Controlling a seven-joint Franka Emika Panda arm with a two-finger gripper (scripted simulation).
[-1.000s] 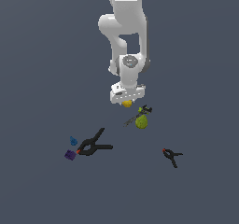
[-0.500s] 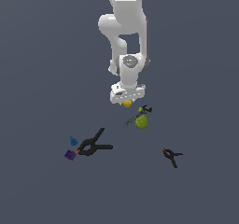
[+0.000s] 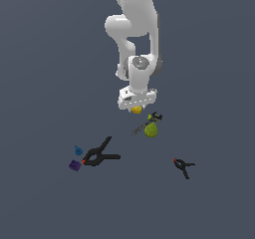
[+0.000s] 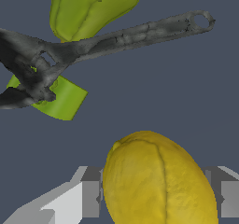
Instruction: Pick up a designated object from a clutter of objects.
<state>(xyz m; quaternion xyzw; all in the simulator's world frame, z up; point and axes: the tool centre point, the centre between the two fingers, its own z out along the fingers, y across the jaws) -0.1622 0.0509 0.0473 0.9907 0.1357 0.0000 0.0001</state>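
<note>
On the exterior view's left you have the purple cube, blue piece and a black clamp. Mid-worktop, your gripper is clenched around the lemon; green pear just beside, second clamp rightmost.

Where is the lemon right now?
The lemon sits between the tool's fingers near the exterior view's centre, just up and to the left of the green pear and the thin dark wrench.
</note>
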